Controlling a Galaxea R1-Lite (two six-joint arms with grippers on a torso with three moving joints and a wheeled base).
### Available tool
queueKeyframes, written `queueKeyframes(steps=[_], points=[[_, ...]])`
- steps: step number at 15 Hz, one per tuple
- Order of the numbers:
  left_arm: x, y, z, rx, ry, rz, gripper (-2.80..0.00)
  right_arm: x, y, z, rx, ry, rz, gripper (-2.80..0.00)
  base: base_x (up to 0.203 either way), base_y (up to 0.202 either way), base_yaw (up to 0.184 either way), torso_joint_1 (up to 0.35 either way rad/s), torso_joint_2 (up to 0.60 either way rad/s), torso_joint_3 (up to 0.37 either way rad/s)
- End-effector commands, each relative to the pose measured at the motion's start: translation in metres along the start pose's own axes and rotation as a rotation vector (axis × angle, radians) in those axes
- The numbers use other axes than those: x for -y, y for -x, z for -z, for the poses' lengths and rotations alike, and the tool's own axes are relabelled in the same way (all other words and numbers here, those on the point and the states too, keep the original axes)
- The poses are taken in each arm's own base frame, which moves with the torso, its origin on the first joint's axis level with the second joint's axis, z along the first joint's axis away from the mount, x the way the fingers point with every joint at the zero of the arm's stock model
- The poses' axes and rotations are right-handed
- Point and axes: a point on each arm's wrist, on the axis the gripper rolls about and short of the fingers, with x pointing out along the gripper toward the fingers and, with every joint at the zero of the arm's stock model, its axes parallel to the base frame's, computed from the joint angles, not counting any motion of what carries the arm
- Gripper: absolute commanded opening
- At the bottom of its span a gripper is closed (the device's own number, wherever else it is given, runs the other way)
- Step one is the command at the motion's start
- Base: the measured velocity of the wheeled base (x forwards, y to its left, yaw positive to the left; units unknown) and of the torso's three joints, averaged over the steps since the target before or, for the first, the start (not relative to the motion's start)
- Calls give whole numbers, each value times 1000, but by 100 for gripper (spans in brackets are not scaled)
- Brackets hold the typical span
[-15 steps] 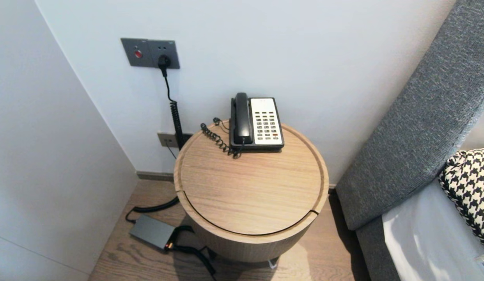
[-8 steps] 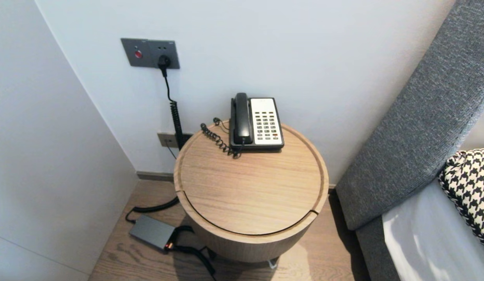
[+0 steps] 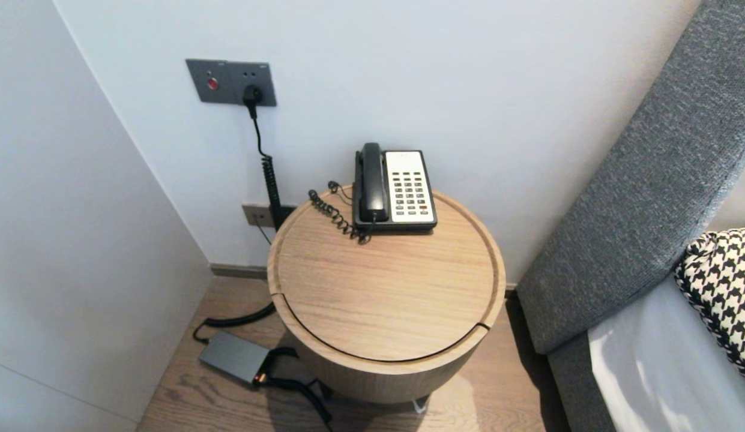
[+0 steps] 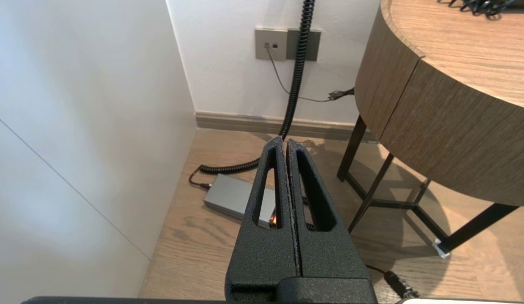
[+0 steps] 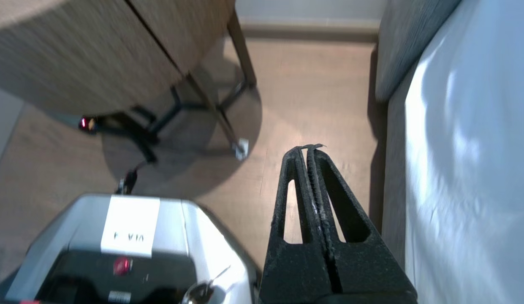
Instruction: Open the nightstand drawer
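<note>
A grey socket panel holding a black plug sits on the wall; a houndstooth pillow lies beside the grey headboard.

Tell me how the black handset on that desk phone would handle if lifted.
The handset looks rigid, smooth plastic, so probably stiff and somewhat slippery. Its coiled cord would likely stretch and tug back, perhaps dragging the phone base across the round table.

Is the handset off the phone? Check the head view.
No, the handset rests in its cradle on the phone on the table.
</note>
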Motion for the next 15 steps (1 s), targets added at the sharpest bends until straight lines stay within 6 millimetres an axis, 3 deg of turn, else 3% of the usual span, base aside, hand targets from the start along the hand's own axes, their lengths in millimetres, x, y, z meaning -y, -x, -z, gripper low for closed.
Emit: queueKeyframes(steps=[1, 8, 15], points=[[0, 0, 3, -7, 0, 0, -280, 1, 5, 9, 51, -2, 16, -280, 0, 0, 0, 0, 0, 0], [0, 0, 3, -7, 0, -1, -280, 1, 7, 11, 72, 8, 91, -280, 0, 0, 0, 0, 0, 0], [0, 0, 3, -7, 0, 0, -280, -1, 21, 19, 242, 85, 126, -280, 0, 0, 0, 0, 0, 0]])
